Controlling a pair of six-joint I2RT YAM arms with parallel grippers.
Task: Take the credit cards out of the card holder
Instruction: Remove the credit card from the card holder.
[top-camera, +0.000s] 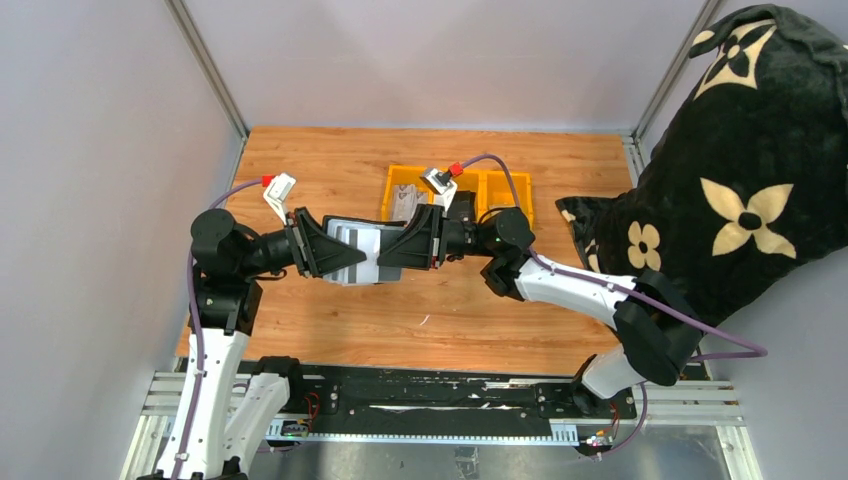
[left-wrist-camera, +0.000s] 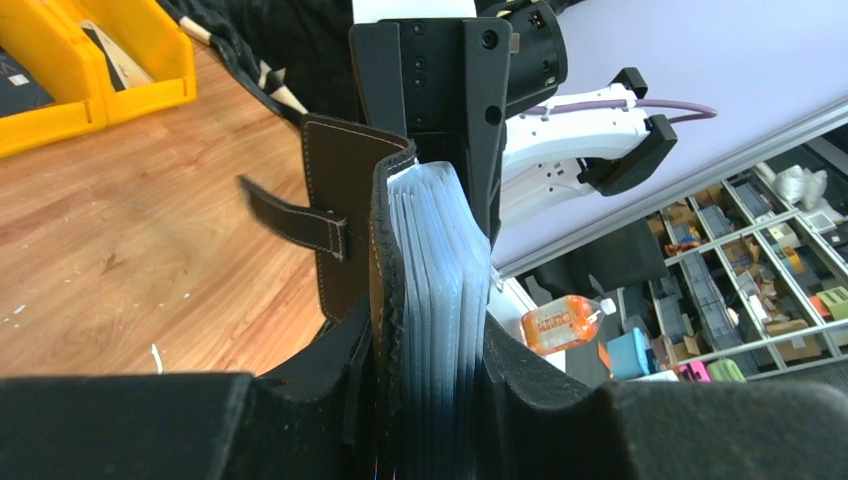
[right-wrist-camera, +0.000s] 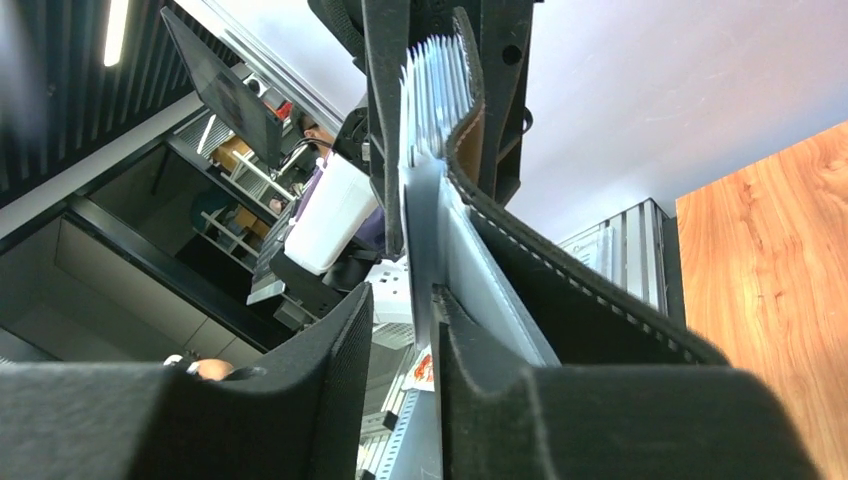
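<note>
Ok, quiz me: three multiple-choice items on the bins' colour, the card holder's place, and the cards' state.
1. The bins are: A blue; B yellow; C green.
2. The card holder is: A in a bin; B in the air between the left gripper and right gripper; C beside the bins.
3. The credit cards are: A stacked inside the holder; B piled in a bin; C nowhere in view.
B: bright yellow walls. B: the grippers flank it in mid-air. A: pale edges show within the leather.

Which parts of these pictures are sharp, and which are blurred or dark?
Top view: even light, fairly sharp. Left wrist: card holder and credit cards sharp, left fingers dark, soft. Right wrist: right fingers blurred, room behind dim.
</note>
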